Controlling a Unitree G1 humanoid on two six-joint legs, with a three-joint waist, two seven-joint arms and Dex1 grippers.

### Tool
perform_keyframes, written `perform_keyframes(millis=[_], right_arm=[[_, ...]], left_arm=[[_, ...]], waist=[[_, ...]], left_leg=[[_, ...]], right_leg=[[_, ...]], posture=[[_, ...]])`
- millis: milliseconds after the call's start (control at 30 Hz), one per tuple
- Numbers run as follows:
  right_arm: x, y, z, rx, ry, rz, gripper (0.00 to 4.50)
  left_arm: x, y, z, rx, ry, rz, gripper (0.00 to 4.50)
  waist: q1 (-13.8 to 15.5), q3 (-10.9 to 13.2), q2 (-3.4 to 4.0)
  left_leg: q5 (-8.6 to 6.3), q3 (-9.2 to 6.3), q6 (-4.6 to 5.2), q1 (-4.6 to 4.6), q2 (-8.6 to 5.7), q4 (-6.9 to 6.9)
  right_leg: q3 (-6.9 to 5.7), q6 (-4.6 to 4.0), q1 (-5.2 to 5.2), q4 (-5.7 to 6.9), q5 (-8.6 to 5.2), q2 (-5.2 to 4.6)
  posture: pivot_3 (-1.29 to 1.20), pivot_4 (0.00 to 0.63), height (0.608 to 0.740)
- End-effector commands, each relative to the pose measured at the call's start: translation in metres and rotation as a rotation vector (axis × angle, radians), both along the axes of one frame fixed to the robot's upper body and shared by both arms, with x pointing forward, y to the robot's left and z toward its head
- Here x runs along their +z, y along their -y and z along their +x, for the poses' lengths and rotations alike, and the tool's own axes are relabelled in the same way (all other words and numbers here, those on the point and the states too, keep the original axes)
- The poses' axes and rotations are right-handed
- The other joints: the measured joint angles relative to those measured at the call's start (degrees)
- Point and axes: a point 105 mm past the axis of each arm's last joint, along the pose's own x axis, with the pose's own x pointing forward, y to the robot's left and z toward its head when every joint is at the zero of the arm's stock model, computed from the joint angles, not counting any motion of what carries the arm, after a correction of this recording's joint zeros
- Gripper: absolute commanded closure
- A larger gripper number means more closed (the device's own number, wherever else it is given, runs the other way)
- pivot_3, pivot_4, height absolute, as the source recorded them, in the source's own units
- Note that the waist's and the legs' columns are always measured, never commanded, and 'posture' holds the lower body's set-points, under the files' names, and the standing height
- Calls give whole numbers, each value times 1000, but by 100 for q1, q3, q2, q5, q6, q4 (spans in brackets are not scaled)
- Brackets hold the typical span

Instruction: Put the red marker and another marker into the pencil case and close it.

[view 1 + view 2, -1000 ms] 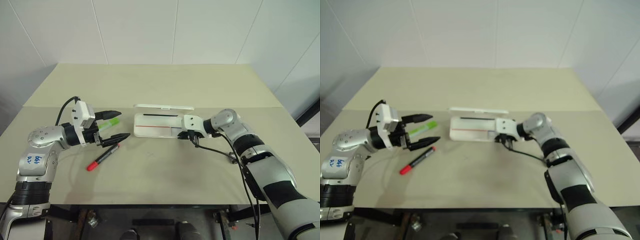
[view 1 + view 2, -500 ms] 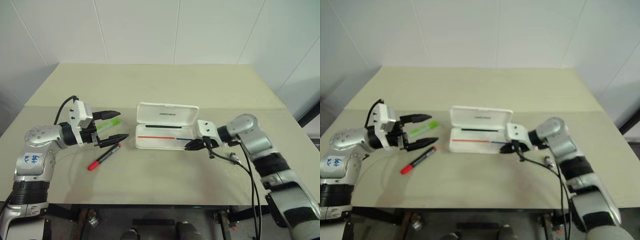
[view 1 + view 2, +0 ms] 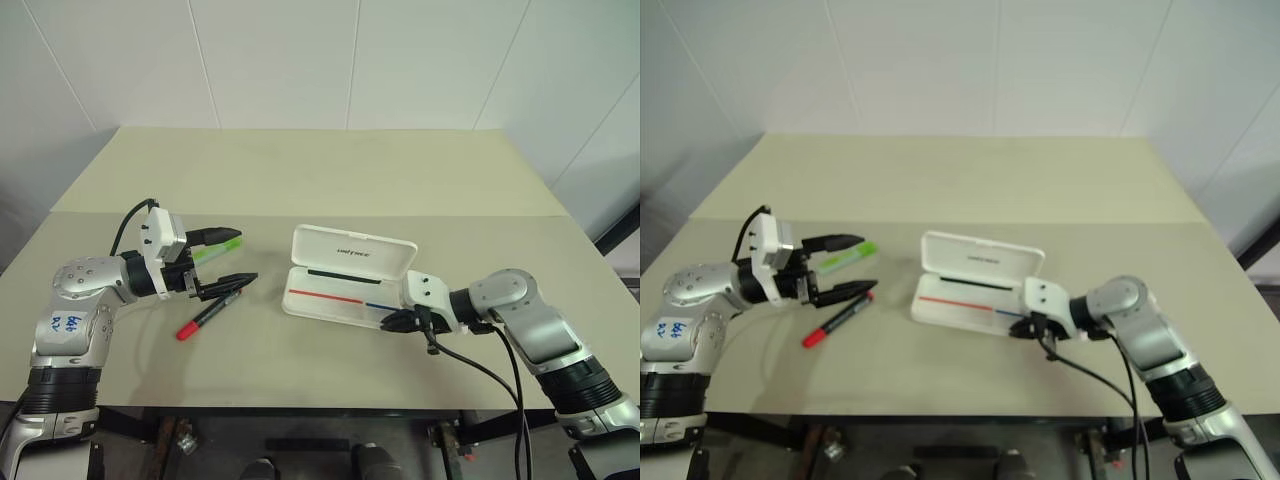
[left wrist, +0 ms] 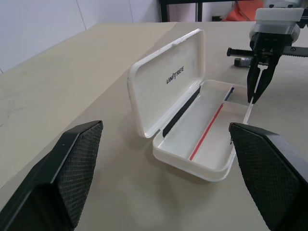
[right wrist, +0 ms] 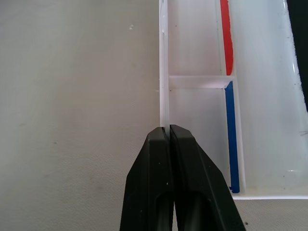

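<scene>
The white pencil case (image 3: 335, 303) lies open at the table's middle, lid (image 3: 355, 254) standing up at the back, red and blue stripes inside. My right gripper (image 3: 387, 321) is shut on the thin front wall near the case's right end; that wall (image 5: 164, 86) runs into the closed fingertips. The red marker (image 3: 207, 313) lies on the table to the left, red cap away from the case. The light green highlighter (image 3: 215, 248) lies just behind it. My left gripper (image 3: 246, 256) hovers open above the two markers, pointing at the case (image 4: 192, 130), holding nothing.
The beige table (image 3: 330, 170) has a seam (image 3: 500, 214) running across it behind the case. A black cable (image 3: 480, 365) trails from my right wrist toward the front edge. White walls stand behind the table.
The lid has swung from edge-on to fully open. My right gripper pulled back toward the front edge and right, and the case slid and turned with it. The left arm stayed still.
</scene>
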Motion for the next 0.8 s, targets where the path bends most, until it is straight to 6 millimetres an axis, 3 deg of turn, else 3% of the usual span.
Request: perform_keyframes(millis=[33, 267, 767, 800], right_arm=[[3, -1, -2, 85, 86, -57, 4457], [-7, -4, -11, 173, 54, -76, 4457], [-4, -4, 4, 85, 11, -75, 4457], [-4, -5, 3, 86, 10, -75, 4026]], left_arm=[[8, 2, -3, -20, 28, -11, 0], [9, 2, -3, -15, 30, -13, 0], [9, 2, -4, -12, 32, -19, 0], [9, 2, -4, -13, 32, -19, 0]], waist=[[0, 0, 0], [6, 0, -1], [1, -3, -5], [3, -3, -5]], left_leg=[[0, 0, 0, 0, 0, -1], [-1, -1, 1, 0, 1, -3], [0, 0, 2, 4, 1, 2], [0, 0, 3, 4, 1, 3]], right_leg=[[0, 0, 0, 0, 0, 0], [-1, 2, 4, -9, 0, 0], [-1, 0, 10, -8, 1, 0], [-1, -1, 10, -8, 0, 0]], posture=[[0, 150, 740], [0, 150, 740], [0, 150, 740], [0, 150, 740]])
